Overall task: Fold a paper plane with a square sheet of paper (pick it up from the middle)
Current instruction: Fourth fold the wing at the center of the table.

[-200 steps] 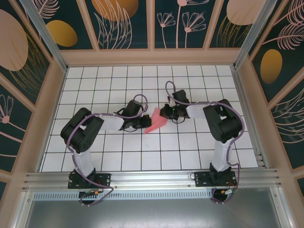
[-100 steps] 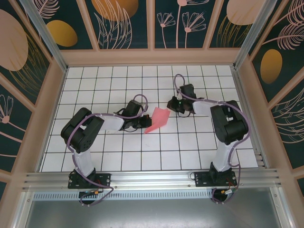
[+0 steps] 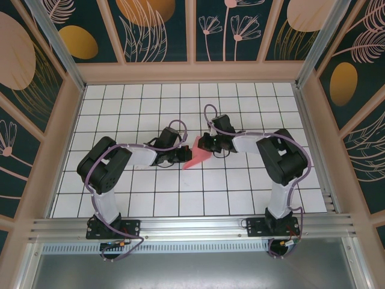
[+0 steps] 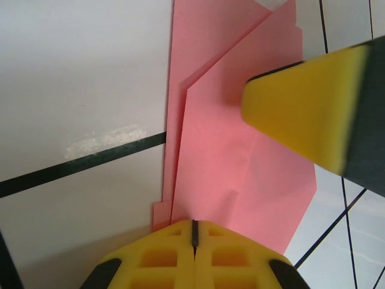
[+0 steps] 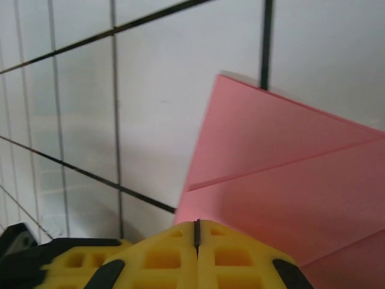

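The pink sheet of paper [image 3: 196, 155] lies flat on the tiled table, folded into a layered, pointed shape like a paper plane, its tip toward the lower left. My left gripper [image 3: 183, 157] is shut, and its yellow tips rest on the paper's left edge [image 4: 240, 156]. From the right, my right gripper [image 3: 205, 144] is also shut and presses its tips on the paper's upper right part [image 5: 289, 174]. In the left wrist view the left gripper [image 4: 194, 224] has nothing between its closed jaws, and a right finger [image 4: 301, 108] sits on the paper. The right gripper [image 5: 197, 224] also has closed, bare jaws.
The white gridded table [image 3: 150, 198] is fenced by wooden walls [image 3: 192, 72] at the back and both sides. An aluminium rail [image 3: 192, 227] carrying both arm bases runs along the near edge. Open tiles lie in front of and behind the paper.
The right gripper swung away to the right of the paper half a second ago and has come back onto its upper right part. The left gripper and the paper's point have stayed put.
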Robot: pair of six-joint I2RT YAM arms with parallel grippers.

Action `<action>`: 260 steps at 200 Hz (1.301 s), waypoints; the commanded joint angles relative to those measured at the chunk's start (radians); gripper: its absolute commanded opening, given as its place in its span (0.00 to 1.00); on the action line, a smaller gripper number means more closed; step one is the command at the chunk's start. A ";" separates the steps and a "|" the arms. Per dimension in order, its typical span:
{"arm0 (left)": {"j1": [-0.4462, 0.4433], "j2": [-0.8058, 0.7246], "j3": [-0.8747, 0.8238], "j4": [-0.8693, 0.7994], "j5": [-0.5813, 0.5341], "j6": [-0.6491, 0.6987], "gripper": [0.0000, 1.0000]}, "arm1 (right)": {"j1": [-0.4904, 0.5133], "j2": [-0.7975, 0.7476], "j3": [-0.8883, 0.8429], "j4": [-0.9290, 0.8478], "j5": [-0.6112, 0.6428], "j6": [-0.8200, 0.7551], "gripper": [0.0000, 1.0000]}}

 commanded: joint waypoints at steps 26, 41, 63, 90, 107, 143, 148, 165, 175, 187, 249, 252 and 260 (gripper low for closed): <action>0.001 0.071 -0.051 -0.139 -0.064 0.034 0.00 | -0.054 0.038 0.029 -0.045 0.079 -0.034 0.00; 0.001 0.067 -0.054 -0.136 -0.064 0.032 0.00 | -0.048 0.004 0.012 -0.025 0.053 -0.021 0.00; 0.001 0.068 -0.051 -0.130 -0.052 0.031 0.00 | -0.021 -0.042 -0.010 0.005 -0.001 0.008 0.00; 0.001 0.064 -0.051 -0.130 -0.051 0.030 0.00 | 0.009 -0.050 -0.040 0.038 -0.032 0.070 0.00; 0.001 0.057 -0.053 -0.124 -0.046 0.027 0.00 | 0.034 -0.044 -0.071 0.071 -0.047 0.107 0.00; 0.001 0.043 -0.040 -0.126 -0.040 0.021 0.00 | 0.039 -0.018 -0.102 0.062 -0.047 0.123 0.00; 0.001 0.040 -0.035 -0.129 -0.038 0.021 0.00 | 0.039 -0.013 -0.104 0.056 -0.043 0.121 0.00; 0.001 0.018 -0.017 -0.136 -0.032 0.020 0.00 | 0.038 0.000 -0.103 0.014 -0.005 0.106 0.00; 0.002 -0.009 -0.003 -0.133 -0.021 0.016 0.00 | 0.037 0.006 -0.104 -0.007 0.010 0.100 0.00; 0.001 -0.056 0.008 -0.106 0.000 0.001 0.07 | 0.036 0.012 -0.106 -0.031 0.032 0.093 0.00; 0.000 -0.210 -0.008 -0.018 0.012 -0.130 0.19 | 0.034 0.029 -0.121 -0.045 0.050 0.102 0.00; -0.002 -0.210 -0.012 -0.015 0.017 -0.136 0.19 | 0.034 0.030 -0.121 -0.046 0.050 0.102 0.00; -0.005 -0.207 -0.027 -0.002 0.029 -0.154 0.17 | 0.034 0.035 -0.120 -0.043 0.048 0.105 0.00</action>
